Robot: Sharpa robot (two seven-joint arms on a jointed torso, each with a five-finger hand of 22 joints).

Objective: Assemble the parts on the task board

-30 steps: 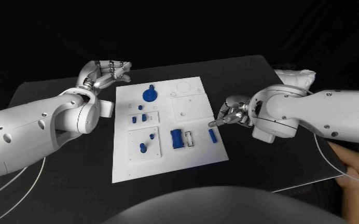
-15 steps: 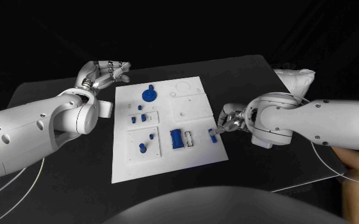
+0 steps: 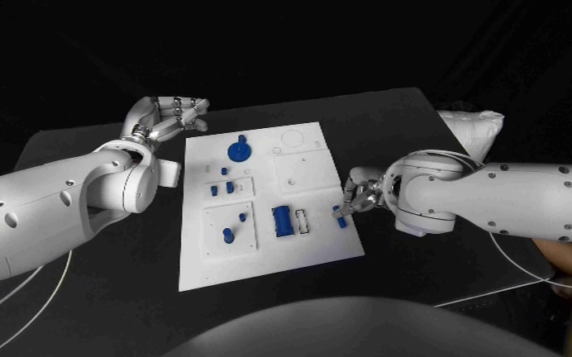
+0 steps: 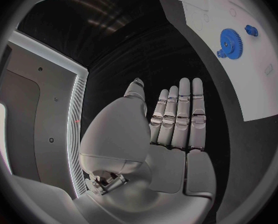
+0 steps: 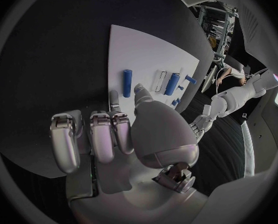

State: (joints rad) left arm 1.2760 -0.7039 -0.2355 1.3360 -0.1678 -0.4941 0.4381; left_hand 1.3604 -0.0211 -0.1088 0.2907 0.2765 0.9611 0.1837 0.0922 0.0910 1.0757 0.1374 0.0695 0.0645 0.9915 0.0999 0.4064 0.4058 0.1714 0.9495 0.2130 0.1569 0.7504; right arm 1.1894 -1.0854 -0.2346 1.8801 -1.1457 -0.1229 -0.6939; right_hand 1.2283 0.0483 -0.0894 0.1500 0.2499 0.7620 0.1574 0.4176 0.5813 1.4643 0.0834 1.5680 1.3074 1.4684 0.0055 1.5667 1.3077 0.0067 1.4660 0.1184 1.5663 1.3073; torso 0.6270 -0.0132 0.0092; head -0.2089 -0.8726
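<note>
The white task board [image 3: 312, 246] lies in the middle of the black table. On it are a blue gear [image 3: 240, 151], a blue block [image 3: 283, 220], several small blue pegs [image 3: 228, 188] and a short blue bar [image 3: 340, 216] near its right edge. My right hand [image 3: 361, 196] hovers at that edge, its fingertips just above the bar and holding nothing. The right wrist view shows the bar [image 5: 127, 76] just beyond my right hand [image 5: 114, 134], whose fingertips [image 5: 114, 98] are near it. My left hand [image 3: 173, 116] is beside the board's far left corner, fingers straight and empty; the gear [image 4: 229, 38] lies ahead of it.
An empty white slot [image 3: 302, 221] sits between the block and the bar. Bare black table surrounds the board. A white cable [image 3: 507, 287] runs along the table at the near right.
My right hand has moved nearer and lower along the board's right edge, bringing its fingertips close to the blue bar. The left hand has stayed still.
</note>
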